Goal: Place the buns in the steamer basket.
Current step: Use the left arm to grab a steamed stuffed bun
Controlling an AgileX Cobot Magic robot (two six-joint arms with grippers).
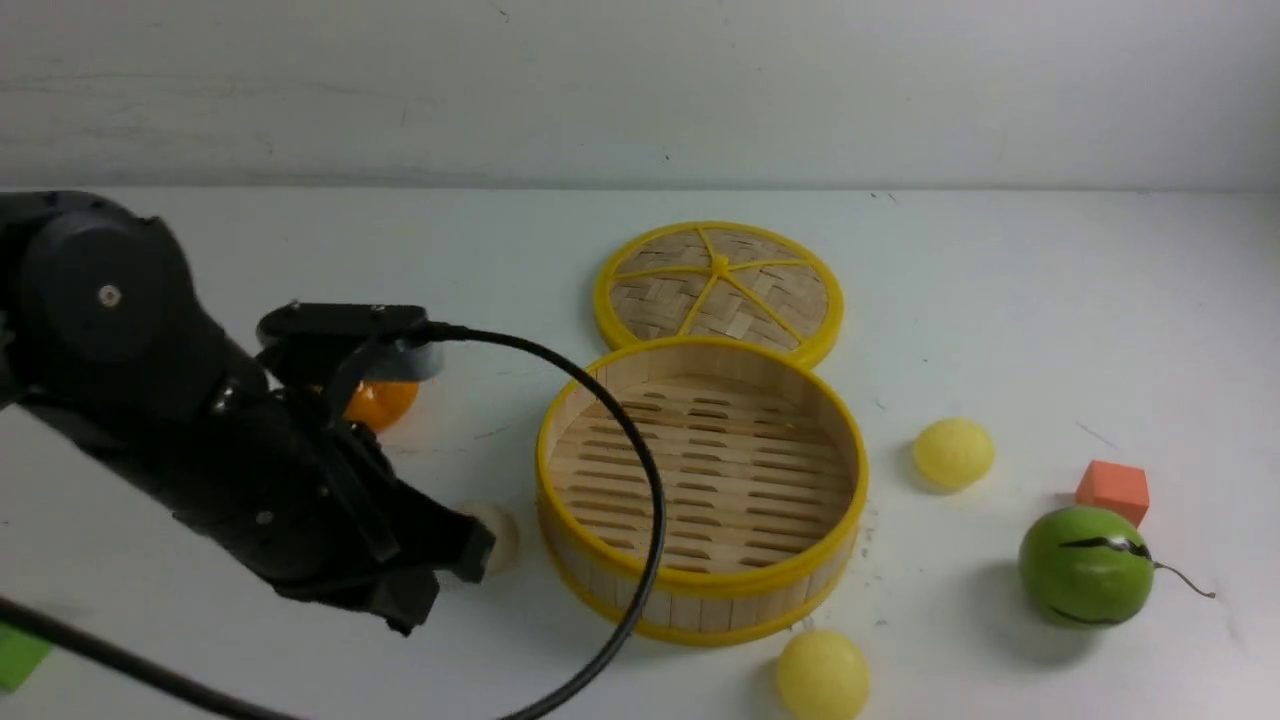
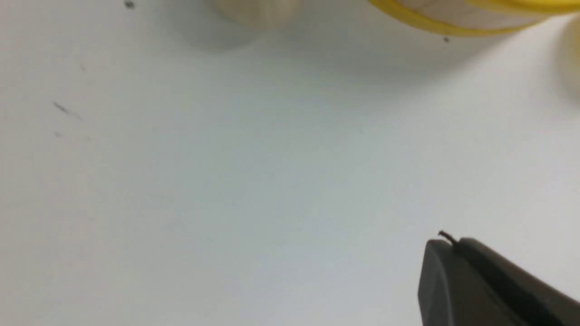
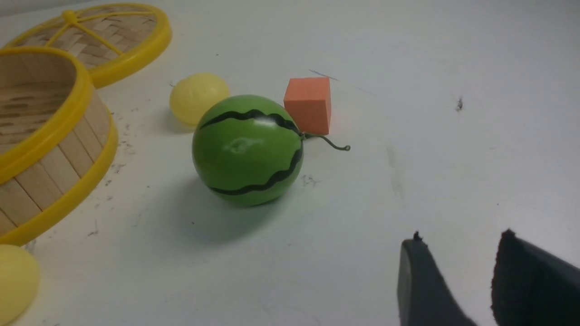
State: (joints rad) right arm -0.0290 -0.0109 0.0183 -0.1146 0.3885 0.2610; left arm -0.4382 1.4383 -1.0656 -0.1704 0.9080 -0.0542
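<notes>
The steamer basket [image 1: 700, 590] stands in the middle of the table with nothing in it. An off-white bun [image 1: 500, 535] lies just left of the basket. My left gripper [image 1: 472, 555] is raised well above the table near that bun, shut and empty. In the left wrist view the gripper [image 2: 451, 242] is apart from the blurred bun [image 2: 253, 11] and the basket [image 2: 453, 22]. One pale yellow bun [image 1: 953, 452] lies right of the basket, another [image 1: 822, 675] in front of it. My right gripper [image 3: 460, 237] is open and empty, short of the melon, and is out of the front view.
The flat woven lid [image 1: 718, 290] lies behind the basket. An orange [image 1: 385, 400] sits behind my left arm. A green striped melon [image 1: 1085, 565] and an orange-red cube [image 1: 1112, 490] are at the right. A black cable [image 1: 650, 500] loops across the basket's left side.
</notes>
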